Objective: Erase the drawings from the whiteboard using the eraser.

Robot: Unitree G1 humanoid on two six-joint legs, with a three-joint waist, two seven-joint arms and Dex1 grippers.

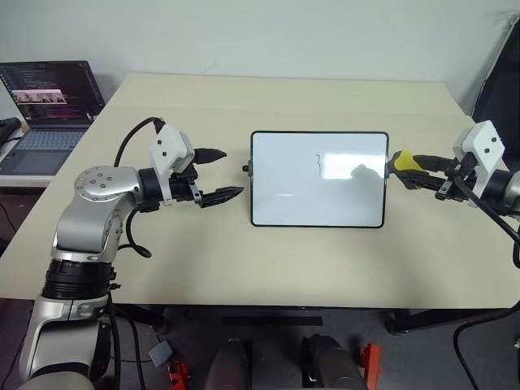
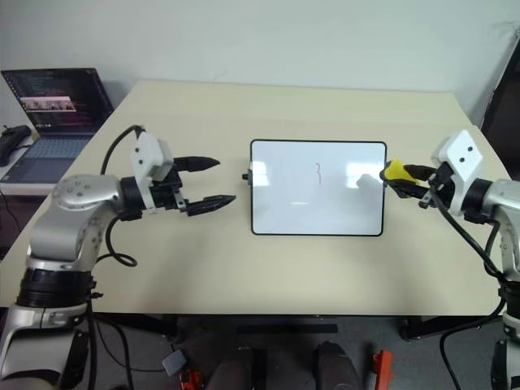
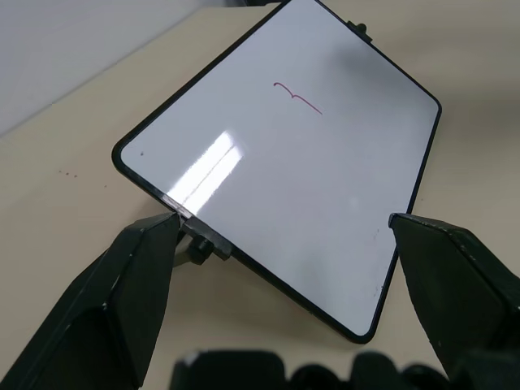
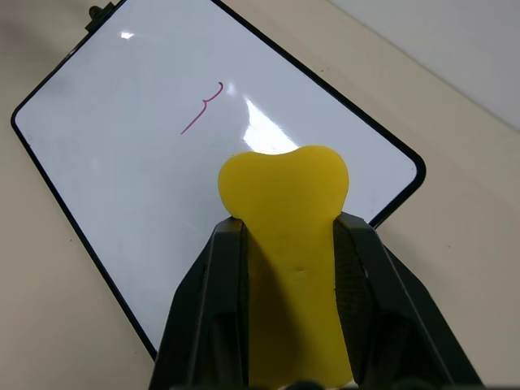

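Observation:
The whiteboard [image 1: 318, 179] stands tilted in the middle of the beige table, black-framed with small side knobs. One thin bracket-like drawing [image 1: 318, 164] sits near its upper middle, also seen as a reddish squiggle [image 4: 201, 107]. My right gripper [image 1: 416, 170] hovers just off the board's right edge, shut on the yellow eraser [image 4: 286, 244], whose rounded tip sticks out toward the board. My left gripper [image 1: 221, 173] stands open just left of the board's left edge, nothing between its fingers [image 3: 122, 301].
An open laptop [image 1: 50, 106] stands on a side table at the far left. A dark object leans at the right rear corner [image 1: 500, 81]. The table [image 1: 284, 97] has bare room behind and in front of the board.

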